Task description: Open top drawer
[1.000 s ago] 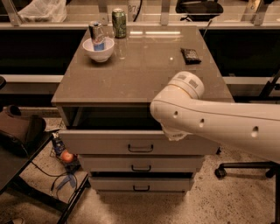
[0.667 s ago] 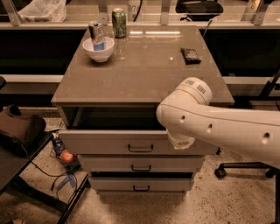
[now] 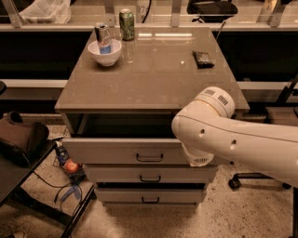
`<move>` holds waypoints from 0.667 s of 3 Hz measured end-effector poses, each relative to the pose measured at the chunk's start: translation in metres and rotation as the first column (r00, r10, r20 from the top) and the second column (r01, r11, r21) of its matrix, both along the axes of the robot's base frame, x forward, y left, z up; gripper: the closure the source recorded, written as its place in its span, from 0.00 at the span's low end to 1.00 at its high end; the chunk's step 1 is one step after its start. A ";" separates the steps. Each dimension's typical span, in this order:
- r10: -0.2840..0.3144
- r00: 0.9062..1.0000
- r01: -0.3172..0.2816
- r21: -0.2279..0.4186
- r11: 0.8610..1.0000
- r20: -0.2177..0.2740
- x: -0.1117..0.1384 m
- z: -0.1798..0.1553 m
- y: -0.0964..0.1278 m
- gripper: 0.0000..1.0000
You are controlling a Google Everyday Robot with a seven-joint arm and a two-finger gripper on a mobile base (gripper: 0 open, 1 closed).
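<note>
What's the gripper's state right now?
Gripper: cannot be told; it is hidden behind the arm at the front of the open top drawer.

An office-style workspace, possibly a lab, is showing here. A grey-beige drawer cabinet (image 3: 139, 79) is standing at centre on a speckled hard floor (image 3: 242, 214). Long tables (image 3: 251, 29) are running across the top of the frame, with a black office chair (image 3: 212, 7) sitting behind them at upper right. Another chair's wheeled base (image 3: 247, 176) is showing at lower right. Cables (image 3: 49, 182) are trailing over the floor at lower left. A white robot arm (image 3: 233, 139) is reaching in from the right; its gripper is hidden behind the arm, at the front of the cabinet.
</note>
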State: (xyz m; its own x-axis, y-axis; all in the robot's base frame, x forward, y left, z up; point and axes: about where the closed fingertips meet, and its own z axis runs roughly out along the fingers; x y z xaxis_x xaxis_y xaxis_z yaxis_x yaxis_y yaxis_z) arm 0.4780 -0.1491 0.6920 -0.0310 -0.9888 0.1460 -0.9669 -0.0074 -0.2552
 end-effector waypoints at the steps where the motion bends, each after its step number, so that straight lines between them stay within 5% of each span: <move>1: -0.023 0.999 0.022 0.019 1.000 0.041 0.009 0.002 0.006 1.00; 2: -0.055 0.994 0.050 0.057 0.997 0.093 0.029 -0.002 0.010 1.00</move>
State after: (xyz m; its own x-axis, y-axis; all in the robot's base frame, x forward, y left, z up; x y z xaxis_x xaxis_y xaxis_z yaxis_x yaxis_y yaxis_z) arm 0.5074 -0.1388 0.6903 -0.0945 -0.9918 0.0859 -0.9370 0.0594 -0.3444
